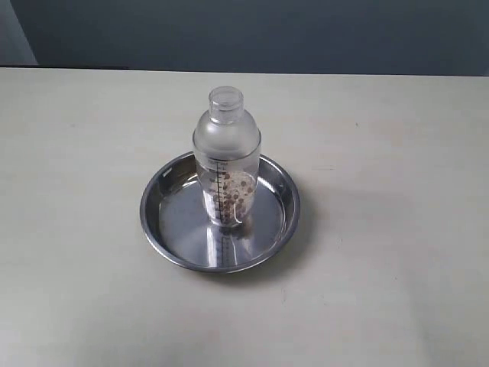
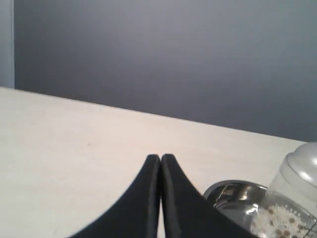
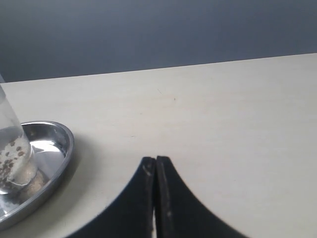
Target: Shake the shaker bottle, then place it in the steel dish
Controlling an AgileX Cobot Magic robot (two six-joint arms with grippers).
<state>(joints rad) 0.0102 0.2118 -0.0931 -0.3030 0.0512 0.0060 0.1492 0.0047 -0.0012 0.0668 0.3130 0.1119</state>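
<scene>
Shaker bottle [image 1: 226, 157] upright in steel dish [image 1: 176, 229]; left gripper [image 2: 161, 157], right gripper [image 3: 155, 159] clenched, empty

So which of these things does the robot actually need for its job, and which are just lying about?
Part of the job: clear plastic shaker bottle with brown bits, standing in the round shiny steel dish; the black left gripper and right gripper, both shut.
Just there: pale beige table; dark grey wall behind.
</scene>
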